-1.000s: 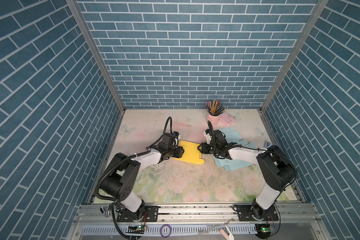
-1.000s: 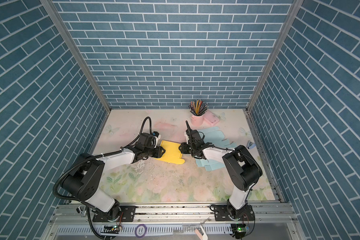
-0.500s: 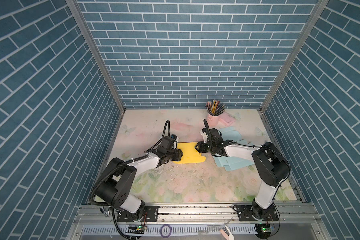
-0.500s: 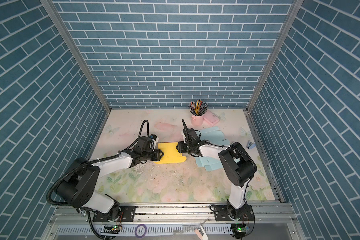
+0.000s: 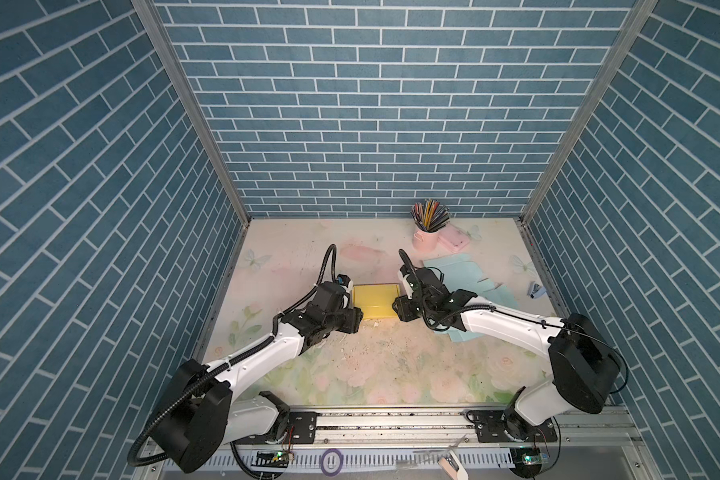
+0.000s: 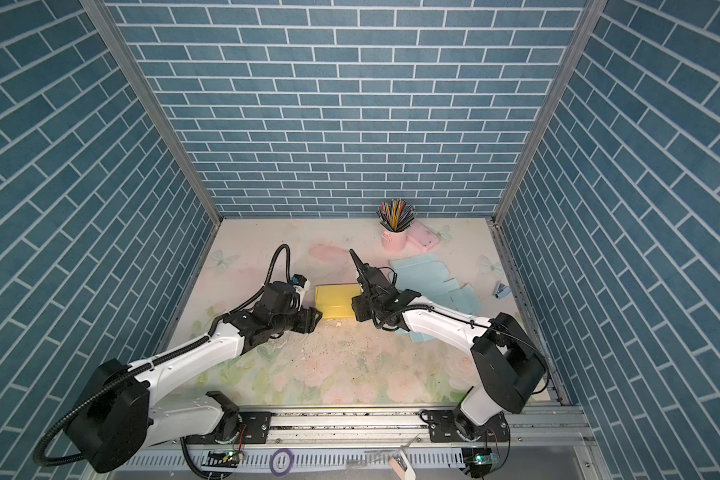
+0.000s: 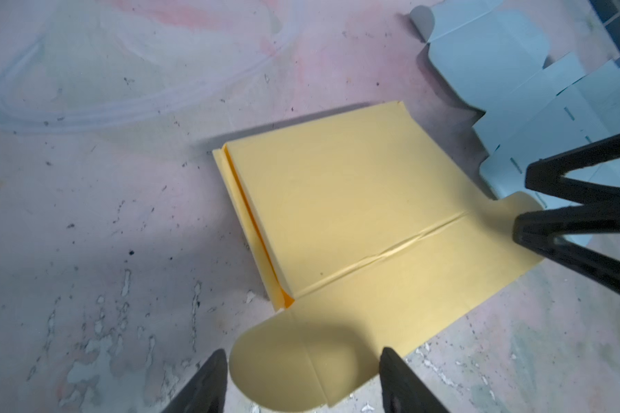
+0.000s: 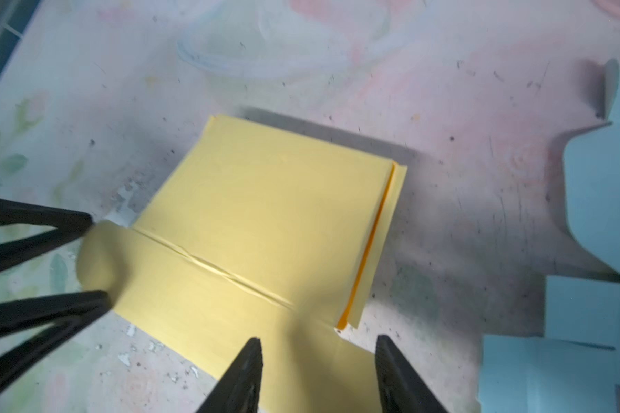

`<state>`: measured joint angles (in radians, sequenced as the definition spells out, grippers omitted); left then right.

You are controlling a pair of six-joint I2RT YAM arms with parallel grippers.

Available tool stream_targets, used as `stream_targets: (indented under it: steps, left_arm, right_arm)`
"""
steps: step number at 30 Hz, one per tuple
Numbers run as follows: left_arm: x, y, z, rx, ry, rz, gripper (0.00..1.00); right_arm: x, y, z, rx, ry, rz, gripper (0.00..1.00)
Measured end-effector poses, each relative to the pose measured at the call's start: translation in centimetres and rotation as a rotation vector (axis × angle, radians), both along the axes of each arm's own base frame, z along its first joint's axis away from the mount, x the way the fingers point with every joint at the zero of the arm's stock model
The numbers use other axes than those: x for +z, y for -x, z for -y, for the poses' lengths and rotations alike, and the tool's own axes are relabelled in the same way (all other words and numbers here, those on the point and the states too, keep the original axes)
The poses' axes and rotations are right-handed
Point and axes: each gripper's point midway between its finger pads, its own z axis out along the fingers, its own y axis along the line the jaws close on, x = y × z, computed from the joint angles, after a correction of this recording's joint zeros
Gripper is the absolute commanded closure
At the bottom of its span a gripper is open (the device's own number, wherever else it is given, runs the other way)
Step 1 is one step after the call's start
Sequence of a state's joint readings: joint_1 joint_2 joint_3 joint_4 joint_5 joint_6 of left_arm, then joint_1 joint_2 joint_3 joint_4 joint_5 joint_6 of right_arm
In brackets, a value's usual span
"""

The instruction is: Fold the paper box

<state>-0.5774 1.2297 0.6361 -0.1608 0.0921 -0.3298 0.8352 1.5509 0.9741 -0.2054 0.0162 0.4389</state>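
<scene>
Box: the yellow paper box (image 5: pixel 375 300) is lying flat, partly folded, mid-tabletop (image 5: pixel 350 374), between both arms.
Left: the left gripper (image 7: pixel 301 354) is gaping, jaws straddling a rounded tab.
Right: the right gripper (image 8: pixel 317 343) is gaping over the opposite flap.
Risk: I'm expecting unpinned flaps to be springing open, or closing jaws crumpling a tab.
Hidden: lower layers are hiding underneath.

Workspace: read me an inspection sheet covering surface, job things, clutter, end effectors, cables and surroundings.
Surface: floral tabletop, scuffed, flecked white.
Job's things: yellow paper box, flat, partly folded.
Clutter: blue paper cutouts, pink pencil cup, pink case, small blue item.
End effectors: left end effector open, astride a rounded tab; right end effector open at the opposite end.
Cables: black hose loops above the left wrist.
Surroundings: blue brick-pattern walls.
</scene>
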Motion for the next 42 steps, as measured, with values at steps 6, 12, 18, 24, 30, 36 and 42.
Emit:
stream_targets:
  steps: [6, 12, 18, 24, 30, 36, 42]
  left_arm:
    - [0.7, 0.3, -0.8, 0.016, -0.030, -0.005, 0.32]
    - [2.7, -0.2, -0.5, 0.008, -0.022, 0.024, 0.33]
    - [1.3, -2.4, 0.1, 0.013, -0.060, -0.011, 0.34]
    - [-1.9, -4.7, 0.5, 0.019, -0.111, -0.071, 0.39]
    - [-2.9, -5.2, 0.8, 0.016, -0.114, -0.076, 0.42]
    - [-3.1, -5.5, 1.1, 0.012, -0.104, -0.069, 0.44]
    - [-3.6, -5.7, 1.3, 0.010, -0.101, -0.071, 0.45]
  right_arm:
    - [-0.6, 0.1, 1.0, -0.016, 0.042, -0.014, 0.50]
    - [-0.1, 0.2, 1.1, -0.009, 0.047, -0.008, 0.51]
    - [-0.7, -0.2, 0.7, -0.002, 0.060, -0.014, 0.53]
    - [-2.0, -0.6, 0.7, -0.005, 0.077, -0.034, 0.54]
    - [-2.1, -0.6, 1.0, -0.011, 0.078, -0.037, 0.53]
    - [-2.9, 0.6, 1.9, -0.009, 0.082, -0.065, 0.54]
    - [-3.3, 1.8, 2.1, -0.013, 0.038, -0.105, 0.54]
